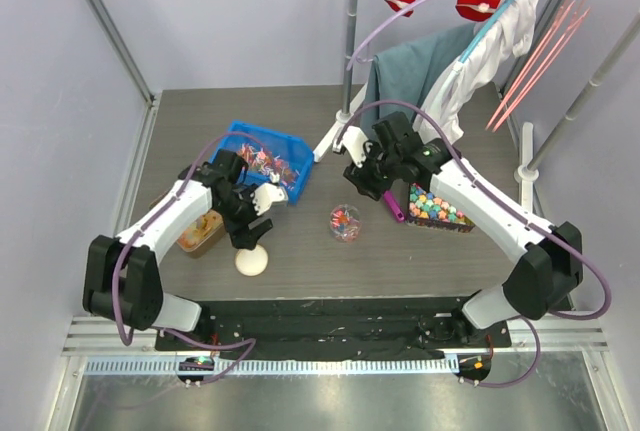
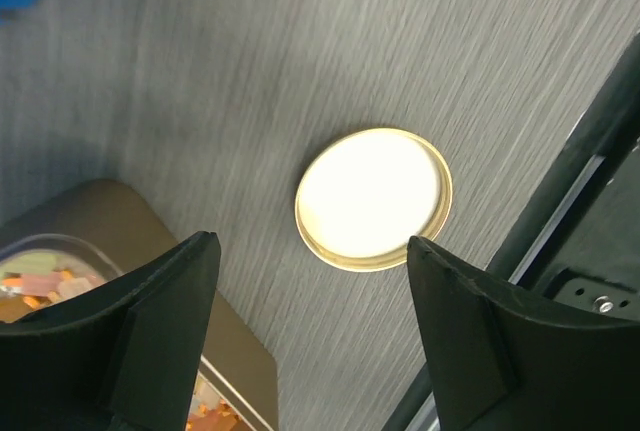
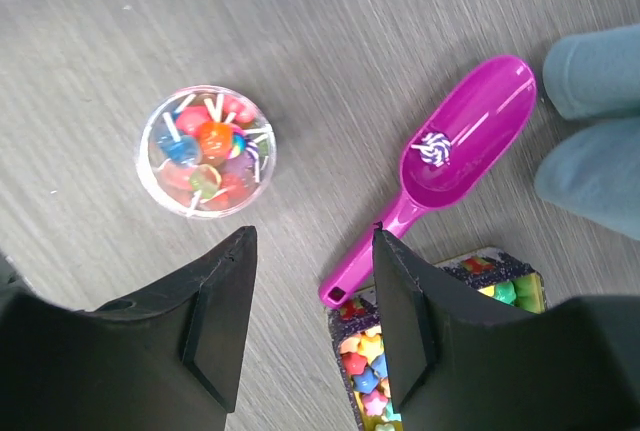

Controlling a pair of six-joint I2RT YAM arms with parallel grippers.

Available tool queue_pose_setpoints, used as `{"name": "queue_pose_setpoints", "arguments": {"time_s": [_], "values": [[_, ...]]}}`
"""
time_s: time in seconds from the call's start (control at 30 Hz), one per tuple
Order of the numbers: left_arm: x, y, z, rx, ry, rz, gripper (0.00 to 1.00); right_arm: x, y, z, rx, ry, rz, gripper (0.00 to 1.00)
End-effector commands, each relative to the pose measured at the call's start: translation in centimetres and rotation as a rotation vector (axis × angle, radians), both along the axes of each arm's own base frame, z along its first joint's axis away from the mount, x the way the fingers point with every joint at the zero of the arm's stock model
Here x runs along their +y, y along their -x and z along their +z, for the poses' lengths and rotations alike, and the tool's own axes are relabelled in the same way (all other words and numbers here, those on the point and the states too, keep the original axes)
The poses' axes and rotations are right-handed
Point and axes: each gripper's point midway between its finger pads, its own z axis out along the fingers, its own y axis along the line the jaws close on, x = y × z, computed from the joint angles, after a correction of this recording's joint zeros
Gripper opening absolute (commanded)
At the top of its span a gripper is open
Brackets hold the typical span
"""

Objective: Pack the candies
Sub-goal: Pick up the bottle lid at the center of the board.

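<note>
The left arm (image 1: 165, 213) and right arm (image 1: 478, 199) have white links between black joints, thin purple cables (image 1: 119, 301) loop along them, and the left gripper (image 2: 312, 246) and right gripper (image 3: 315, 241) carry matte black wedge-shaped fingers (image 2: 160, 321).

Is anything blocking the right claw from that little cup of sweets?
Nothing visible does. The right claw hangs open over the table; the cup of candies sits uncovered on one side, the purple scoop on the other.

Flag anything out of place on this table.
One stray striped sweet sits in the purple scoop, which lies flat beside the open cup of sweets. A round lid lies on its own, away from the cup.
</note>
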Motion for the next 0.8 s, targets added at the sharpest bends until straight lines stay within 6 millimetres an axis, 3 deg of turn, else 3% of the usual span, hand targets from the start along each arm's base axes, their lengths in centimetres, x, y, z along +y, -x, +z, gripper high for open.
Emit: {"name": "queue_pose_setpoints", "arguments": {"time_s": [0.0, 0.27, 0.4, 0.6, 0.77], "values": [[1.4, -1.1, -0.2, -0.118, -0.087, -0.039, 0.77, 0.5, 1.6, 1.2, -0.004, -0.054, 0.076, 0.54], [1.9, 3.7, -0.2, -0.057, -0.118, -0.188, 0.75, -0.3, 1.9, -1.2, 0.02, -0.004, 0.076, 0.54], [2.6, 5.6, -2.1, -0.054, -0.203, -0.27, 0.74, -0.4, 1.8, -2.5, 0.042, 0.015, 0.076, 0.54], [3.3, 6.1, -3.4, -0.12, -0.254, -0.314, 0.73, -0.5, 1.5, -4.5, 0.087, 0.055, 0.058, 0.55], [3.3, 6.5, -4.3, -0.142, -0.252, -0.302, 0.72, -0.3, 1.6, -3.9, 0.081, 0.036, 0.055, 0.55]]}}
